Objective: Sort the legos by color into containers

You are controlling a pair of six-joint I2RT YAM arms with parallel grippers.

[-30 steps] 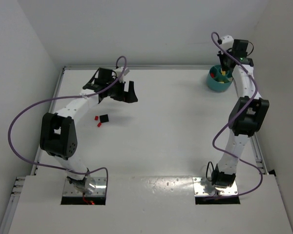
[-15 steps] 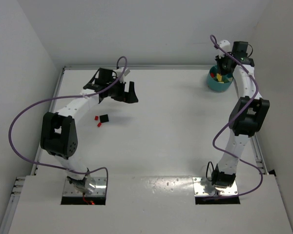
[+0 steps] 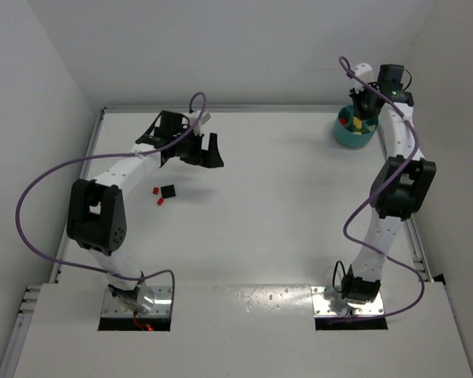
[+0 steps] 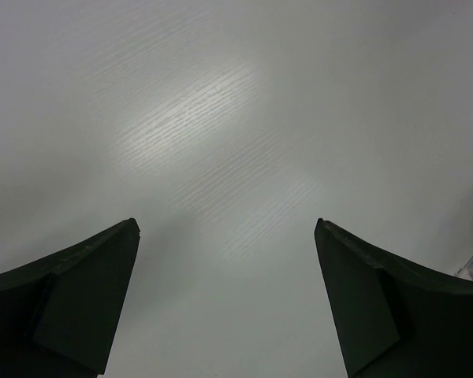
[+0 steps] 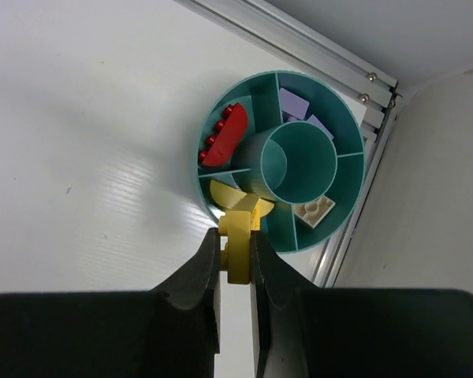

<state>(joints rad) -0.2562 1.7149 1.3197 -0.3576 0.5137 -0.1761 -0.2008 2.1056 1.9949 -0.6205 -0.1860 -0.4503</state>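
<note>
Yellow brick point(image 5: 238, 252) pinched upright between the narrow jaws of the right gripper point(image 5: 236, 235), its top end overlapping the near rim of the teal bowl point(image 5: 348, 193) in the wrist view. Whether the brick touches the rim cannot be told.

It sits right at the compartment that already holds a yellow piece point(image 5: 223, 193). The next compartment round holds a red curved brick point(image 5: 225, 135), studs up. Across the bowl's round middle well lie two purple bricks point(image 5: 297, 103), and a cream brick point(image 5: 314, 209) sits in the compartment on the other side of the yellow one.

From above, the bowl point(image 3: 348, 138) stands in the table's point(image 3: 284, 205) far right corner, with the right gripper point(image 3: 363, 112) poised over its far side. Against the frame a second ago the wrist has edged slightly away from the back wall. The bowl itself has not moved.

Well apart from the bowl, far to its left and nearer the arm bases, a black brick point(image 3: 169, 190) and two loose red bricks point(image 3: 158, 200) lie where they lay before. Beyond them, also far left of the bowl, the left gripper point(image 3: 203, 151) hangs with its jaws spread wide, unchanged. Its own camera shows the left gripper point(image 4: 226, 224) with only bare table between the fingers.
</note>
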